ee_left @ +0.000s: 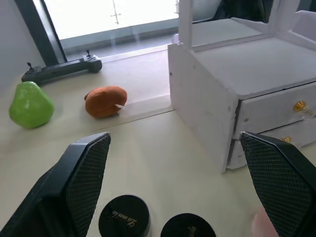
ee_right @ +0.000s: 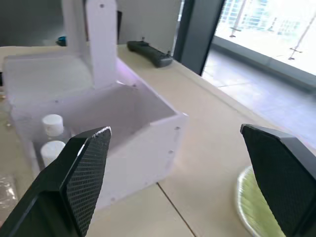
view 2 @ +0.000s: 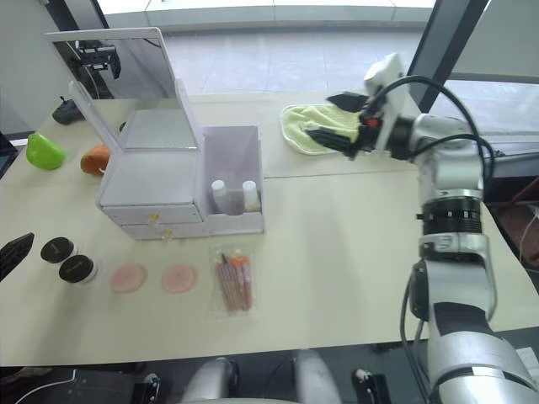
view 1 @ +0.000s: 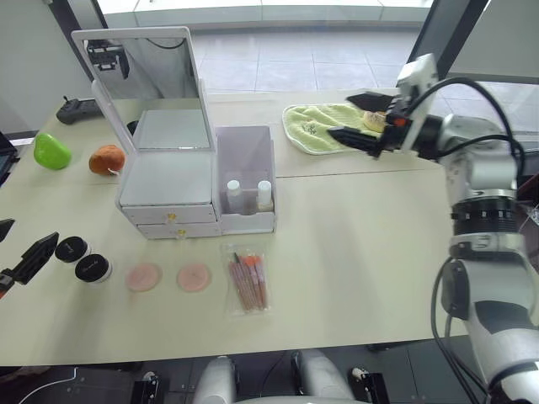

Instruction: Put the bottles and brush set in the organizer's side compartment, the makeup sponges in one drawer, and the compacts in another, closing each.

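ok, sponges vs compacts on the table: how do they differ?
The makeup sponges are flat peach-pink pads lying in front of the drawers. The compacts are black-topped discs with pale rims, thicker, lying further to the robot's left, near the open left gripper. The sponges lie apart from each other; the compacts sit nearly touching. All four are round and none is in the organizer yet.
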`<state>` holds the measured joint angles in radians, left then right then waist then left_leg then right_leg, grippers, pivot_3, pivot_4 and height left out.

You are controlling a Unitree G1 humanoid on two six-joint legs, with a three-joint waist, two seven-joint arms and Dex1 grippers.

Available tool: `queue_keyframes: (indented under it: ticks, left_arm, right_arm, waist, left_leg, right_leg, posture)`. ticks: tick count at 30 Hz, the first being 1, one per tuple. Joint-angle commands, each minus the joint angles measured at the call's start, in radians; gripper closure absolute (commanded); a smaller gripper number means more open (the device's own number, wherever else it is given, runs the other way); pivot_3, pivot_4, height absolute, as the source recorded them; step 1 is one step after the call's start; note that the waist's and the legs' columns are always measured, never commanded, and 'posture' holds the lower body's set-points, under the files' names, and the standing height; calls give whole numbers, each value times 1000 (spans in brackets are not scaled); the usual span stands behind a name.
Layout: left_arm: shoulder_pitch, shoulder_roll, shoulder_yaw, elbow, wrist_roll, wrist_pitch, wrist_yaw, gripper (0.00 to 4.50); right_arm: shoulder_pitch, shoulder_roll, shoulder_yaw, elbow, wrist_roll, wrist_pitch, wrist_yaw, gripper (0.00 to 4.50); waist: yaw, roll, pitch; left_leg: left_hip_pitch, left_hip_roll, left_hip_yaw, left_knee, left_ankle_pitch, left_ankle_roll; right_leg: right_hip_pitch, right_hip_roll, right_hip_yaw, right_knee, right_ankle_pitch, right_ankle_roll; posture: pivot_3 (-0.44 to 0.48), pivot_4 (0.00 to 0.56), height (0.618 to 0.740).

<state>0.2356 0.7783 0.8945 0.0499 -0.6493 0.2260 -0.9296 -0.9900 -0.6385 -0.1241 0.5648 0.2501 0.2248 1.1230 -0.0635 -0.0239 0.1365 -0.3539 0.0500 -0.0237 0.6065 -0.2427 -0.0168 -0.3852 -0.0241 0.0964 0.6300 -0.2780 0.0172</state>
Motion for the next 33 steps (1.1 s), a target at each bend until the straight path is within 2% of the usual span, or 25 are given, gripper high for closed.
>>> queue_keyframes:
  ticks: [1,4,7,10,15,18,20,23,25,26,27,28,29,30,31,33]
  left_arm:
    - [-32,29,68,157,10,-68,4,0]
    - [-36,37,92,222,-1,-80,2,0]
    - [-24,39,90,246,5,-99,-14,0]
    - [-27,36,80,251,4,-104,-14,0]
    - [-50,47,67,234,-4,-89,-16,0]
    - [-66,64,69,175,-28,-52,-17,0]
    - [-74,88,54,98,-60,6,-32,0]
    - [-85,127,1,-10,-93,94,-56,0]
    - [-69,153,-64,-84,-66,110,-88,0]
    - [-70,162,-93,-114,-56,107,-104,0]
    - [-87,169,-112,-134,-59,120,-98,0]
    - [-109,178,-133,-156,-66,134,-94,0]
    - [-125,188,-150,-173,-71,146,-96,0]
    - [-138,199,-167,-188,-77,165,-103,0]
    - [-148,209,-183,-207,-86,186,-112,0]
    - [-173,233,-232,-259,-117,243,-133,0]
  right_arm:
    - [111,-99,-86,-40,31,10,-12,45]
    - [259,-164,-152,-103,58,36,-33,45]
    - [348,-188,-208,-134,95,59,-54,45]
    - [381,-191,-228,-146,117,67,-67,45]
    - [384,-187,-215,-159,119,68,-75,45]
    - [380,-186,-183,-175,105,78,-76,45]
    - [386,-167,-143,-244,100,101,-91,45]
    - [392,-135,-76,-361,113,162,-101,45]
    - [407,-103,-34,-445,110,162,-114,45]
    - [414,-86,-16,-485,109,162,-120,45]
    - [417,-70,-7,-517,121,182,-129,45]
    - [413,-54,-6,-543,156,247,-141,45]
    - [410,-45,-3,-569,182,305,-153,45]
    - [413,-43,7,-599,190,338,-160,45]
    - [423,-46,19,-640,200,359,-153,45]
    - [445,-53,40,-731,238,414,-143,45]
  waist:
    - [3,-2,-1]
    - [2,-3,-2]
    - [-3,-2,-1]
    - [-8,1,-1]
    - [-6,1,-1]
    - [-2,0,-1]
    - [1,-1,-1]
    - [3,-1,-1]
    - [4,-1,-1]
    - [-1,3,1]
    - [-9,8,2]
    - [-12,11,4]
    - [-11,14,7]
    - [-5,14,8]
    - [4,13,7]
    - [21,12,7]
  left_leg:
    - [0,0,0,0,0,0]
    - [-1,0,1,0,0,0]
    - [0,0,2,0,0,0]
    - [1,0,2,0,0,0]
    - [1,1,2,0,0,0]
    - [0,1,2,0,0,0]
    - [0,1,2,0,0,0]
    - [0,1,2,0,0,0]
    - [0,0,2,0,0,0]
    - [-3,0,0,-1,0,0]
    - [-7,-4,-14,-1,0,0]
    - [-6,-15,-32,-1,2,0]
    - [-4,-20,-43,-2,3,0]
    - [-3,-25,-54,0,7,-7]
    - [0,-21,-53,1,9,-10]
    - [-5,-20,-52,1,9,-10]
  right_leg:
    - [0,0,0,0,0,0]
    - [1,0,1,0,0,0]
    - [1,-1,2,0,0,1]
    - [1,0,3,1,-3,8]
    - [1,1,3,1,-4,9]
    - [1,0,3,1,-4,9]
    - [1,0,2,1,-4,9]
    - [1,-1,2,1,-4,9]
    - [1,-1,2,1,-4,9]
    - [4,-2,1,1,-4,9]
    - [17,-5,-11,-6,-3,6]
    - [25,-16,-30,-5,-5,3]
    - [30,-20,-37,-5,-7,4]
    - [32,-23,-45,-4,-9,5]
    - [21,-21,-45,-2,-10,5]
    - [21,-20,-44,-1,-9,4]
  posture:
    - [0,150,740]
    - [0,150,740]
    - [0,150,740]
    - [0,150,740]
    - [0,150,740]
    - [0,150,740]
    - [0,150,740]
    - [0,150,740]
    - [0,150,740]
    - [0,150,740]
    - [0,150,740]
    - [0,150,740]
    - [0,150,740]
    - [0,150,740]
    - [0,150,740]
    - [0,150,740]
